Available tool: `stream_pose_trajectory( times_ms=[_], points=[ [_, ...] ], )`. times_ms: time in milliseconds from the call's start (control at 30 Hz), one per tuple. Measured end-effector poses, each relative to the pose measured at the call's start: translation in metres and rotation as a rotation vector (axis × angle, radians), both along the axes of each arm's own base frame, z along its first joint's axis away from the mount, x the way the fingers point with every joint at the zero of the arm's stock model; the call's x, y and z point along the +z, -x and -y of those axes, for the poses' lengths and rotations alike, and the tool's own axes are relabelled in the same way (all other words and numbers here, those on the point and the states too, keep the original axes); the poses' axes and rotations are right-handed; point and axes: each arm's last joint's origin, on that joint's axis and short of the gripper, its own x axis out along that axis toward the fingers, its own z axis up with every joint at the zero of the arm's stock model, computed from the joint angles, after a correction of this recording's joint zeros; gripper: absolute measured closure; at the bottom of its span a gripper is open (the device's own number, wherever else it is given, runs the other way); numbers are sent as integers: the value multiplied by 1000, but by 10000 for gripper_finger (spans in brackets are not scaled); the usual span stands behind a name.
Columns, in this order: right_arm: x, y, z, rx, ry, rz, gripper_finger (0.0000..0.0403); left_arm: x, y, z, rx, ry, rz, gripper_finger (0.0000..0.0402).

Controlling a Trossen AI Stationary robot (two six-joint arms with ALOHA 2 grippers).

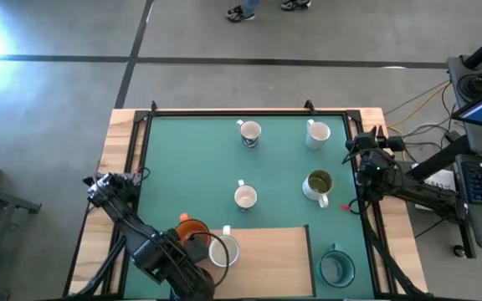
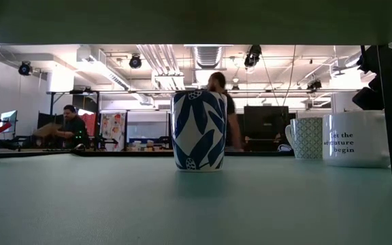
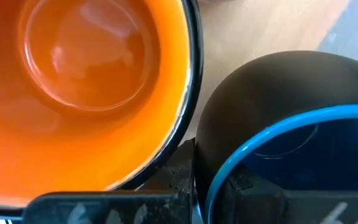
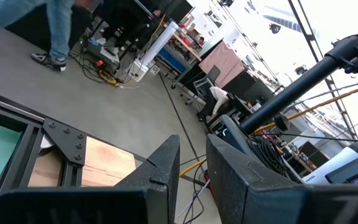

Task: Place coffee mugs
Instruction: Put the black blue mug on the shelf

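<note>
**Left claw pinched on the dark mug's rim at the wooden board**

The left gripper point(image 1: 192, 242) is down at the near edge of the table, at the left end of the wooden board point(image 1: 266, 259). Its fingers are almost fully closed, pinching the bright blue rim of a dark mug. The left wrist view looks straight into the orange mug just beside it, the two nearly touching. A white mug point(image 1: 222, 249) stands on the board just to the right of the orange one, partly under the arm.

The right gripper point(image 1: 360, 149) waits at the right edge of the table, over the frame and off the green mat point(image 1: 182, 167). Its fingers point(image 4: 160, 168) stand a little apart with nothing between them, pointing out toward the room.

The other mugs are spread over the mat. A blue-and-white patterned mug point(image 1: 250, 133) and a white mug point(image 1: 317, 134) stand near the far edge. A white mug point(image 1: 245, 196) sits in the middle, and a mug with an olive-green inside point(image 1: 318, 185) is to its right. A teal mug point(image 1: 336, 266) stands at the near right, just beside the board.

A person's feet point(image 1: 241, 12) show on the floor beyond the table
</note>
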Motion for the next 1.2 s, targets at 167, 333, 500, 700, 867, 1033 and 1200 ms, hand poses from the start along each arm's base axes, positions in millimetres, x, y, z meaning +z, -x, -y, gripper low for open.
stream_pose_trajectory(
  times_ms=[167, 333, 500, 700, 867, 1033, 1200],
  points=[
    [0, 0, 0, 0, 0, 0, 335, -5, -1, -2, 10, -25, -12, 392],
    [0, 0, 0, 0, 0, 0, 335, -5, -2, -2, 12, -25, -14, 392],
    [0, 0, 0, 0, 0, 0, 335, -5, -2, -2, 11, -20, -19, 391],
    [0, 0, 0, 0, 0, 0, 335, -5, -1, -1, 3, 2, -34, 370],
    [0, 0, 0, 0, 0, 0, 335, -2, -1, -1, 1, 15, -33, 364],
    [0, 0, 0, 0, 0, 0, 335, 6, 0, -2, 1, 36, -10, 363],
    [0, 0, 0, 0, 0, 0, 335, 7, 0, -2, 2, 40, -5, 363]
  ],
)
